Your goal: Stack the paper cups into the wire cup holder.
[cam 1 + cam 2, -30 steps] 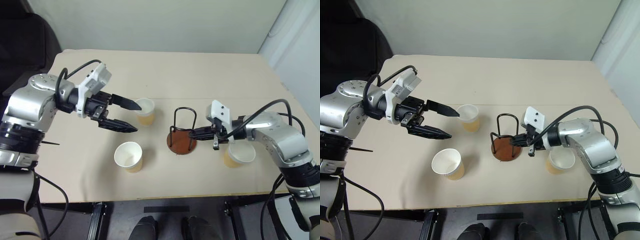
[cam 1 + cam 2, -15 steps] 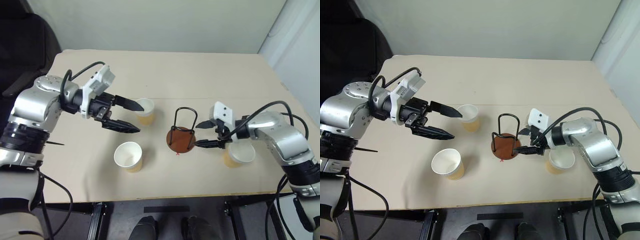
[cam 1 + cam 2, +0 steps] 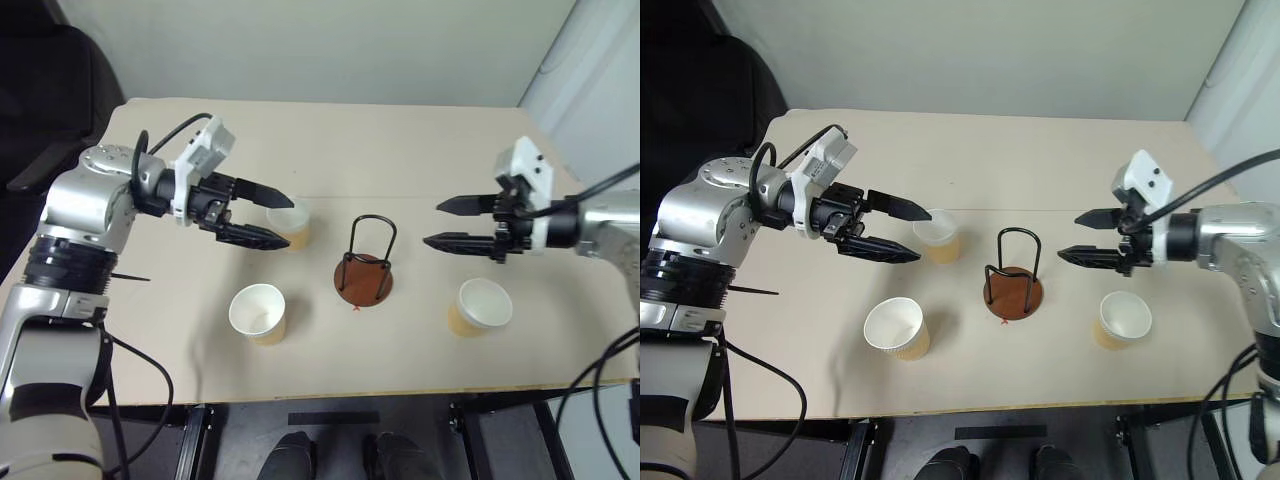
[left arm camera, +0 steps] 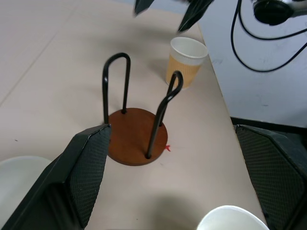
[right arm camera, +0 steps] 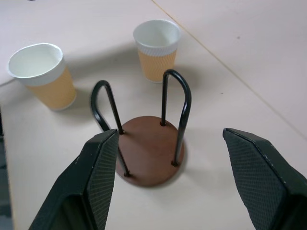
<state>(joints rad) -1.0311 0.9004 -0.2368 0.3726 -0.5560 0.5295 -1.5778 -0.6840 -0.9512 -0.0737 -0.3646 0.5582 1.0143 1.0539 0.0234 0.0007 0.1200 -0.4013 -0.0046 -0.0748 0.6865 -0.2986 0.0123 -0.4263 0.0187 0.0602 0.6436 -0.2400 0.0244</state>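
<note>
Moved since a second ago: right gripper (image 3: 440, 224), withdrawn from the wire cup holder (image 3: 364, 268), raised, now spread wide and empty. Left gripper (image 3: 283, 218) spread wide, empty, held well above the table; three paper cups (image 3: 291, 222) standing apart on the surface (image 3: 400, 140). Cups judged light, crushable; sidewall grasp advised. Holder empty: wooden disc, stiff wire loops.

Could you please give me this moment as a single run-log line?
left end effector: open, empty | right end effector: open, empty | wire cup holder: empty | cups: three on table
</note>
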